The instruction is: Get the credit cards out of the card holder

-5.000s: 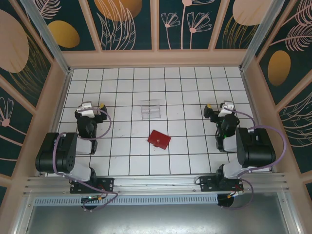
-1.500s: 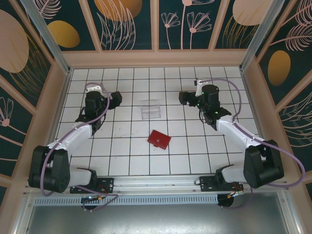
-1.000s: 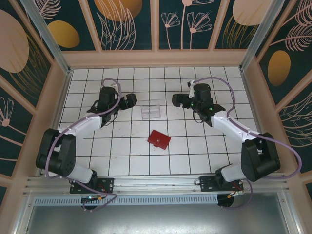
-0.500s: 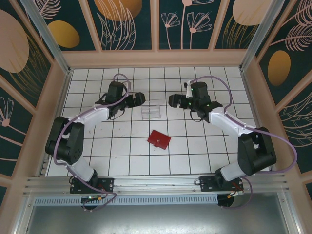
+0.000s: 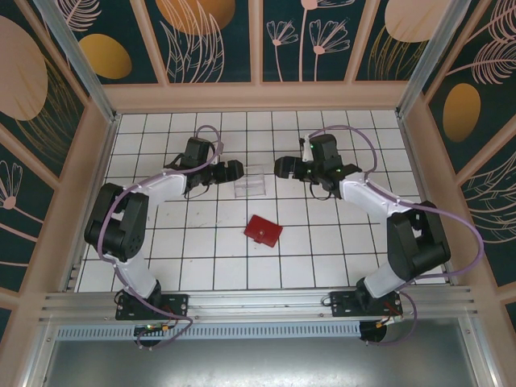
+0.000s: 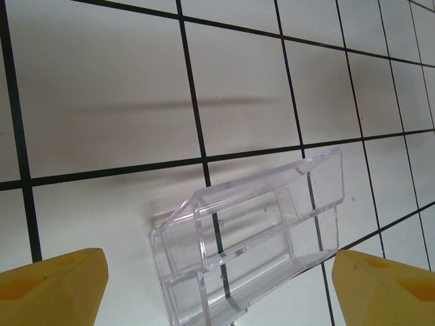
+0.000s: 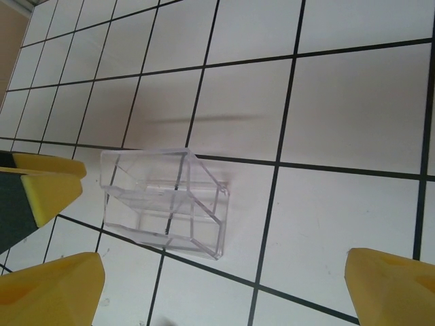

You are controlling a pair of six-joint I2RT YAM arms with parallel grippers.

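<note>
Red card holder [image 5: 263, 230] lay folded shut on the white tiled worktop [image 5: 322, 266], near its middle, with neither hand on it. It sat at about 6 o'clock from the clear plastic box [image 5: 248, 183] and well apart from it. With the holder closed, I could not tell how the credit cards sat inside.

Both arms reached toward the box rather than the holder. The left hand [image 5: 231, 169] hovered at the box's 9 o'clock and the right hand [image 5: 281, 168] at its 3 o'clock. Each was spread wide and gripping nothing. In the wrist views the yellow fingertips [image 6: 51, 288] stood at the frame's lower corners, with the box between them. The box looked empty, though its clear walls made that hard to judge.

The step in hand seemed to be an approach. To do it well, the hands needed to keep on toward the box and come down beside it. One hand should have gone to the box's left side. The other should have gone to its right side, so the box did not slide on the smooth tiles. Thin cards call for a narrow, low pinch at an exposed edge.
</note>
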